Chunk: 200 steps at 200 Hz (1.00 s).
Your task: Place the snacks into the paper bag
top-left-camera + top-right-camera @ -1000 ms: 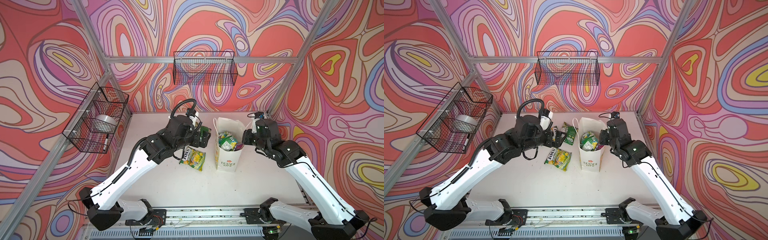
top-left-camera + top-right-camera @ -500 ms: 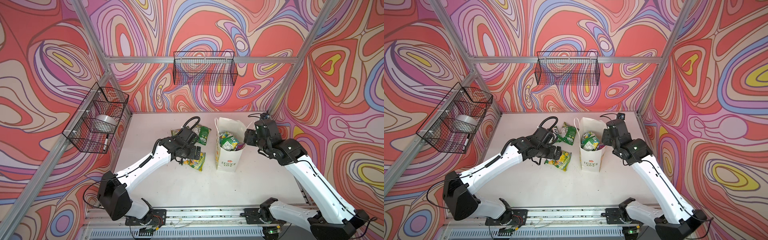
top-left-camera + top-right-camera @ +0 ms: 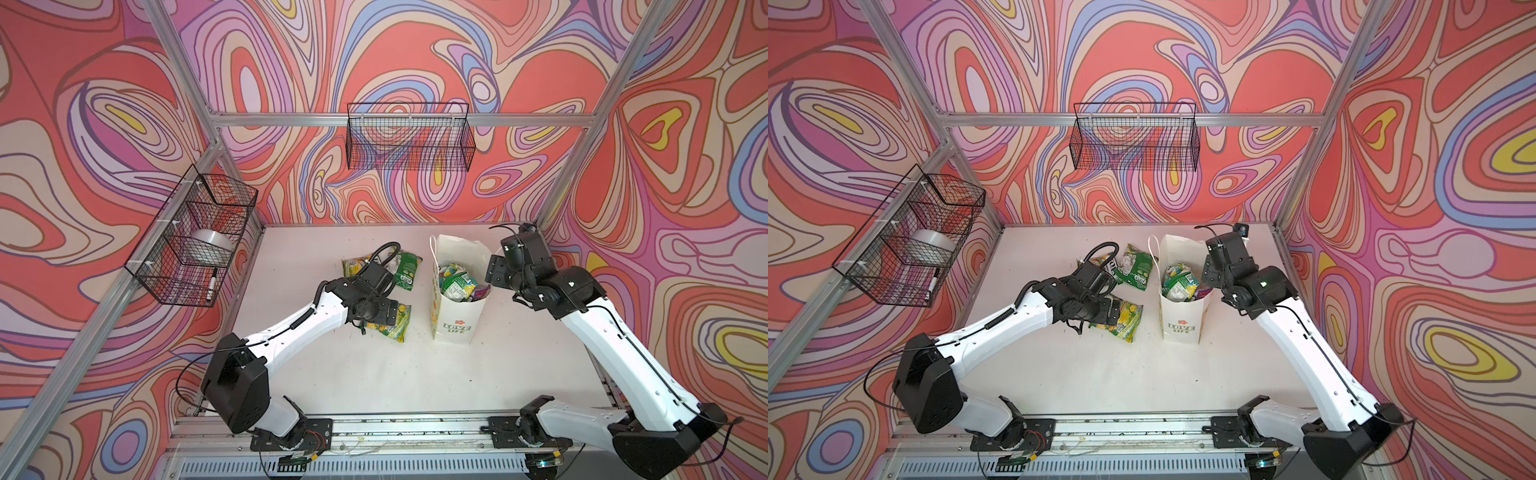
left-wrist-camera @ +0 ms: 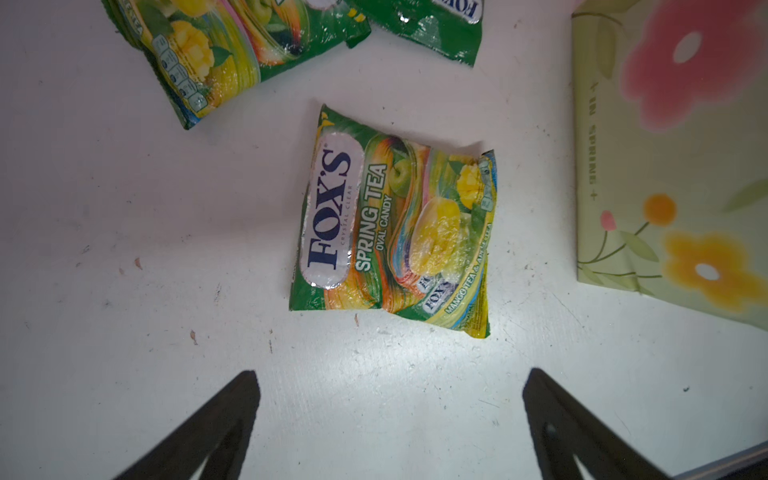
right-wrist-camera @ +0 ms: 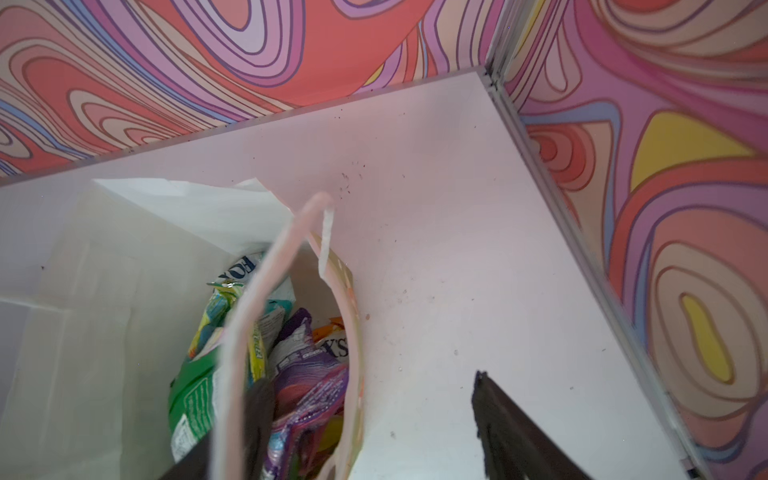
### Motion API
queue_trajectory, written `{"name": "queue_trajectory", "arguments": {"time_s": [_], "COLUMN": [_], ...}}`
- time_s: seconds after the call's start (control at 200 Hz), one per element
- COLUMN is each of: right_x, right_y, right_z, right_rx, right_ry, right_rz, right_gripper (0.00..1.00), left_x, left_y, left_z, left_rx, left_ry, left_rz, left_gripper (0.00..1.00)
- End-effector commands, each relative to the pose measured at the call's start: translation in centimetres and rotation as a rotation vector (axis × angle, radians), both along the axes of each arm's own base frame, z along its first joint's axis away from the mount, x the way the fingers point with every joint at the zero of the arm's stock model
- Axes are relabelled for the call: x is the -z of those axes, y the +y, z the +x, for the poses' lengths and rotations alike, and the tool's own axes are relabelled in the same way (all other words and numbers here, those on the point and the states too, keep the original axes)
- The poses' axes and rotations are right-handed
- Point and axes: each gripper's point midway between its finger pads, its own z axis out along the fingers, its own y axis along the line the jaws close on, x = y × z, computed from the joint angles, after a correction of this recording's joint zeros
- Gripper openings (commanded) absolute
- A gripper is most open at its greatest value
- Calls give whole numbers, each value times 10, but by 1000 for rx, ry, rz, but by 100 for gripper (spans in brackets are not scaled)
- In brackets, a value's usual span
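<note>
A green-yellow FOX'S snack packet lies flat on the white table just left of the paper bag. My left gripper hovers above it, open and empty; in both top views the wrist covers part of the packet. Two more snacks lie further back. The bag stands upright with several snacks inside. My right gripper is open at the bag's right rim, one finger inside and one outside, holding nothing. A cord handle crosses in front.
A black wire basket hangs on the back wall. Another basket on the left wall holds a tape roll and a marker. Aluminium frame posts and patterned walls close in the table on three sides.
My left arm has come down from high over the back packets to low over the front packet. My right gripper has gone from shut to open at the bag's rim.
</note>
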Motion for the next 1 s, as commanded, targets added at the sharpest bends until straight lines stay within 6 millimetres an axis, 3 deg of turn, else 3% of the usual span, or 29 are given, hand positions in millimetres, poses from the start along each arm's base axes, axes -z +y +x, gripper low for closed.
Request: {"name": "queue_trajectory", "arguments": {"time_s": [0.0,0.205,0.36,0.516,0.706,0.996], "right_x": [7,31,34,34,36,32], "right_y": [-7,-4,-4,1,7,15], "right_z": [-5,-7,-7,-4,-2,-3], "right_rx": [38,46,43,22,-3,-43], "right_ry": [7,64,67,66,74,60], "right_rz": [-2,7,6,17,32,69], "right_gripper": [65,51,27,0,0,0], "left_x": [-3,-1,6,27,57,77], "left_y": [11,15,18,10,-5,-14], "left_z": [-1,1,4,7,21,53], "left_rx": [-34,-42,-30,9,22,-27], "left_ry": [-17,-18,-5,59,108,88], "left_rz": [14,28,52,77,100,157], "left_gripper": [100,100,100,100,100,100]}}
